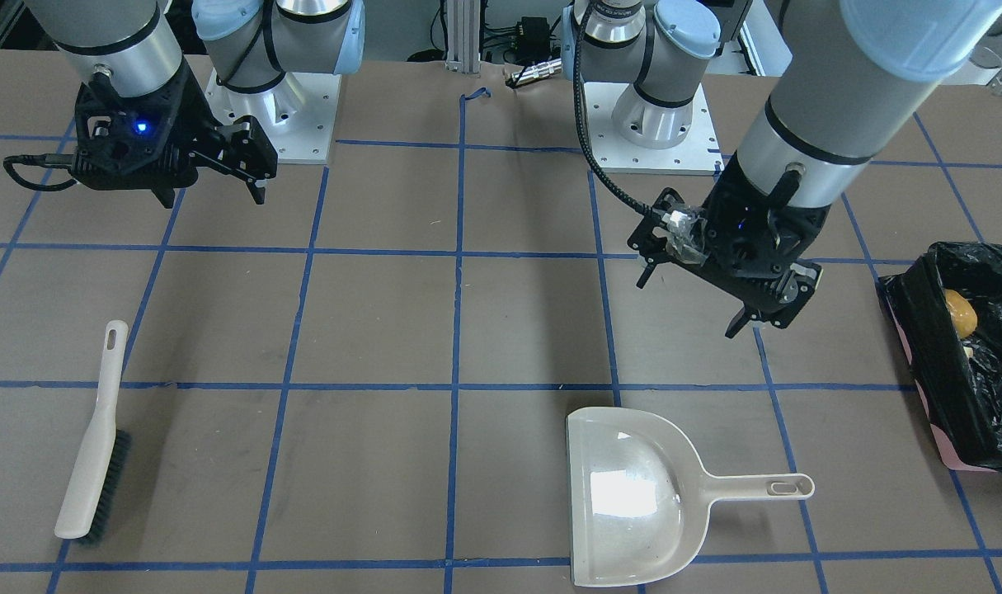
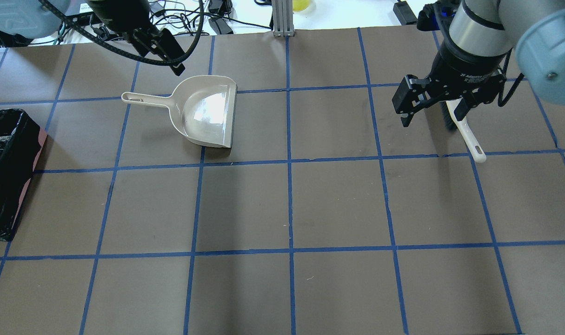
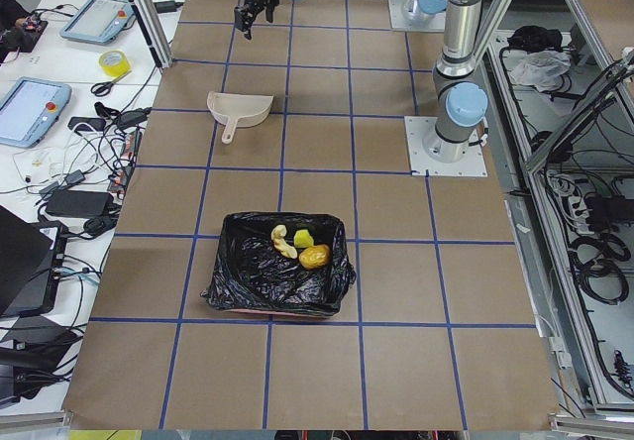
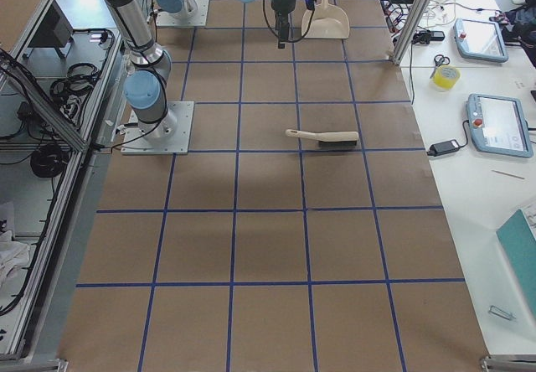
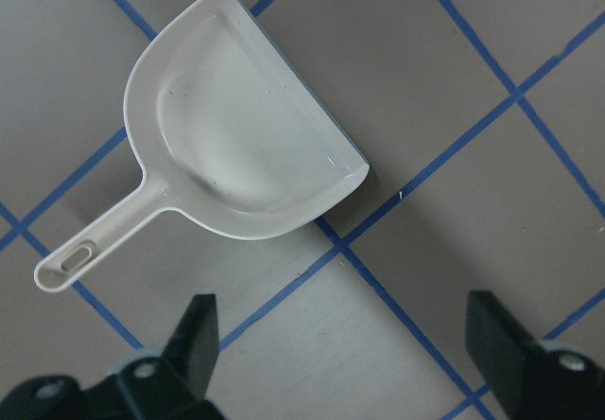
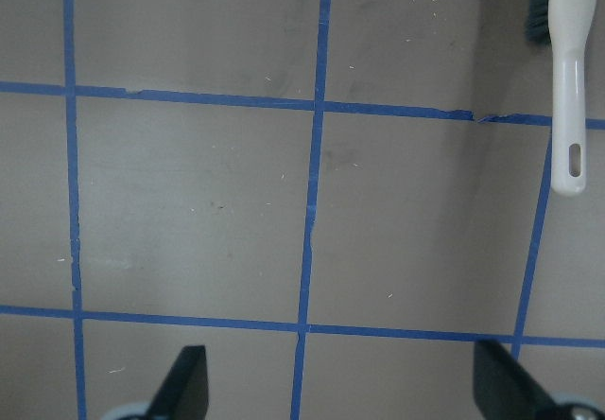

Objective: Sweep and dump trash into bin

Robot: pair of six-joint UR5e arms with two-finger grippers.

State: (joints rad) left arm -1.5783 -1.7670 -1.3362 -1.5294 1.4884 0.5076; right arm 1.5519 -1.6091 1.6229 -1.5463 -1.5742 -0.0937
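The trash lies inside the bin (image 3: pixel 248 286), a pink box lined with a black bag at the table's left end: a golden-brown lump (image 3: pixel 315 256), a yellow-green sponge wedge (image 3: pixel 303 238) and a pale slice (image 3: pixel 281 242). The lump (image 1: pixel 959 313) also shows in the front view. My left gripper (image 5: pixel 345 325) hangs open and empty above the table, beside the beige dustpan (image 2: pixel 208 111), whose scoop is empty. My right gripper (image 6: pixel 340 373) is open and empty, hovering near the white brush (image 2: pixel 468 137) that lies flat.
Brown table paper (image 2: pixel 291 209) with blue tape grid lines covers the table. The bin (image 2: pixel 8 172) sits at the left edge in the overhead view. Cables and a metal post (image 2: pixel 282 18) line the far edge. Tablets and tools lie on side benches.
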